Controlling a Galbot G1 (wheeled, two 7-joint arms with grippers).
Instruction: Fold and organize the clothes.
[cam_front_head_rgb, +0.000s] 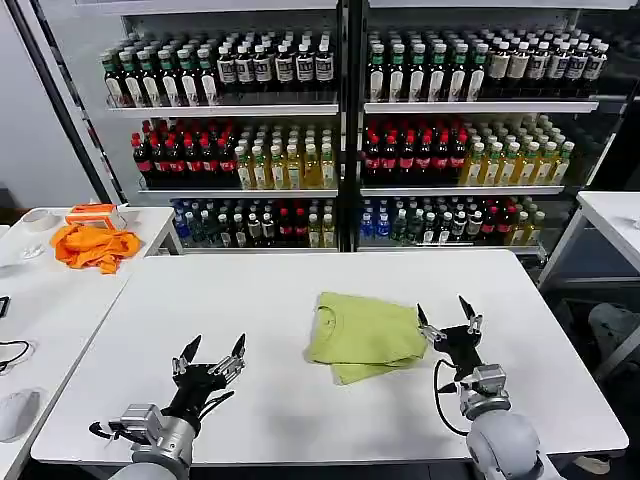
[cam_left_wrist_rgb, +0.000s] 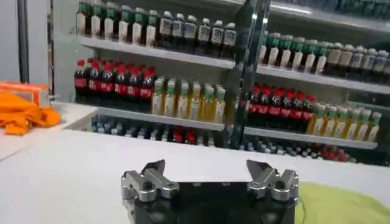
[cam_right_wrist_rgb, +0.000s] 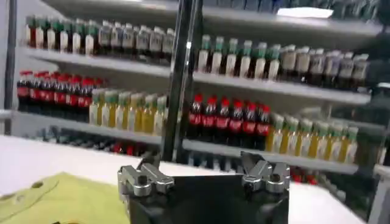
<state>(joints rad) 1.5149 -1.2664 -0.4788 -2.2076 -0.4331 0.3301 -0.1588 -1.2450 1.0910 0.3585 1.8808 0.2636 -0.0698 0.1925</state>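
Backdrop is a store-style shelving unit (cam_front_head_rgb: 340, 130) across the top of the head frame, rows of bottles (cam_front_head_rgb: 290, 160) on every level: dark ones up top, red-capped and yellow ones mid, mixed lower down. Same shelves sit behind both wrist views.

We see a white desk (cam_front_head_rgb: 250, 310) filling the centre and lower part of the head frame. On it, right of centre, one lime yellow-green T-shirt (cam_front_head_rgb: 365, 335), folded to a rough rectangle, ribbed neck toward its left edge, a lower layer sticking out along its bottom edge. It lies flat on the desk. A corner of it shows at lower right of the left wrist frame (cam_left_wrist_rgb: 347, 207) and at lower left of the right wrist frame (cam_right_wrist_rgb: 61, 201).

Left pincer (cam_front_head_rgb: 211, 357) is at lower left of the head frame, above bare desk, well apart from the shirt, fingers spread wide, nothing between them. Left wrist frame confirms it (cam_left_wrist_rgb: 209, 172): both fingertips far apart, gap empty.

Right pincer (cam_front_head_rgb: 446, 318) is at lower right of the head frame, just beside the shirt's right edge, fingers wide, holding nothing. Its nearer fingertip does not touch the cloth. Right wrist frame (cam_right_wrist_rgb: 201, 164) shows the same wide spread.

At the left edge of the head frame, a second white desk (cam_front_head_rgb: 60, 290) carries a crumpled orange cloth (cam_front_head_rgb: 95, 246) with an orange box (cam_front_head_rgb: 92, 214) just behind it.
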